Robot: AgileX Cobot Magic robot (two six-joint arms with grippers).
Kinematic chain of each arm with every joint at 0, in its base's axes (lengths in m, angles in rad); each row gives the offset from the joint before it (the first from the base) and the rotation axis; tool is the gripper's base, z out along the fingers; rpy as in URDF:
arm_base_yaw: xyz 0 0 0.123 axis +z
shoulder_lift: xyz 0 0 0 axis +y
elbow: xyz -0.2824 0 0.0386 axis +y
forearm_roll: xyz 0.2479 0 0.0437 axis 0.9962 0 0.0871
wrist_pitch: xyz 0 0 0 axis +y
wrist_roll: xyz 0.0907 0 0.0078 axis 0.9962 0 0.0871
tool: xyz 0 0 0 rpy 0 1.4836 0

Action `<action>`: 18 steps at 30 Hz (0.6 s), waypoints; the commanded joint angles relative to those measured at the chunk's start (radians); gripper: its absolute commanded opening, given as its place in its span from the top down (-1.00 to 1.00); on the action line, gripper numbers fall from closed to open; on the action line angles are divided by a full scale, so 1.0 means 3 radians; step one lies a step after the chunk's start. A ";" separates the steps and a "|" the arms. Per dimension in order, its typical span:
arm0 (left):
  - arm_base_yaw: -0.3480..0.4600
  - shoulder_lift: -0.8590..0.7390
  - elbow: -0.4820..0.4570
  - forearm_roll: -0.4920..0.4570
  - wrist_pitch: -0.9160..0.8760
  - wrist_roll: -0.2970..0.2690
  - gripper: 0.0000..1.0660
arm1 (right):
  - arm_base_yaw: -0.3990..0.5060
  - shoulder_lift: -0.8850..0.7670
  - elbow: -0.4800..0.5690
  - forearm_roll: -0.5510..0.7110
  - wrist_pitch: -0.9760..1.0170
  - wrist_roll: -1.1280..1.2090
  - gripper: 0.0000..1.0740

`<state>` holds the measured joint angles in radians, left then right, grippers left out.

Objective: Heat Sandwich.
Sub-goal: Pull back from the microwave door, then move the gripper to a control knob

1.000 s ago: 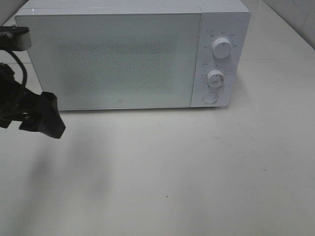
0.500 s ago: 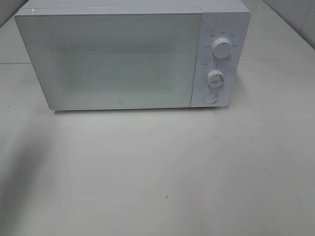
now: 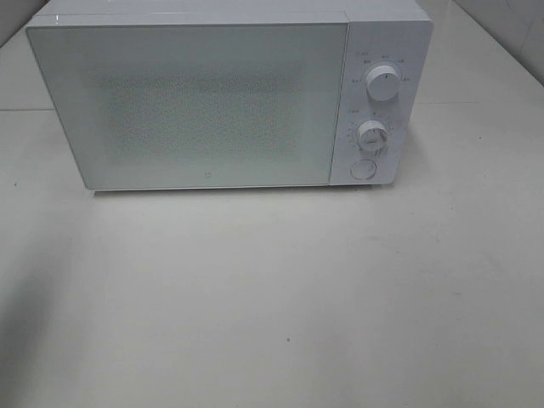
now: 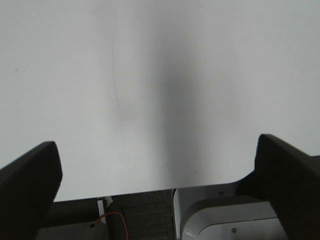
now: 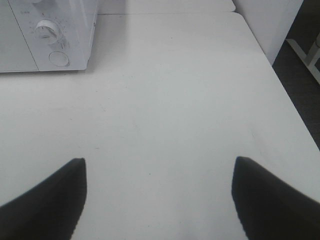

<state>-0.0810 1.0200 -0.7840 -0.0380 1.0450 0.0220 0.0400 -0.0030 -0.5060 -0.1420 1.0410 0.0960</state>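
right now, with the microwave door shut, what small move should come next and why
Probably reach the right gripper, open and empty, toward the lower knob. The microwave door is shut and no sandwich shows on the table, so it may already be inside, though the door hides that.

Lab-style kitchen mock-up: white microwave [image 3: 212,98] on plain white table [image 3: 297,297].

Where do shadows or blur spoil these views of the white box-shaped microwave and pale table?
Exterior high view: even light, white box-shaped microwave sharp, faint shadow on the pale table at lower left. Left wrist view: broad soft shadow band across the table; left gripper dark, out of focus. Right wrist view: no glare; right gripper a blurred silhouette.
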 commanded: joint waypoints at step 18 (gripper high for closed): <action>0.0013 -0.2117 0.0863 -0.0007 -0.0207 -0.0020 -0.95 | -0.0020 -0.0093 0.0007 0.0003 -0.0010 -0.0027 -0.42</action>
<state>-0.0810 0.4250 -0.5310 -0.0370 0.9630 0.0210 0.0400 -0.0030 -0.5060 -0.1420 1.0410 0.0960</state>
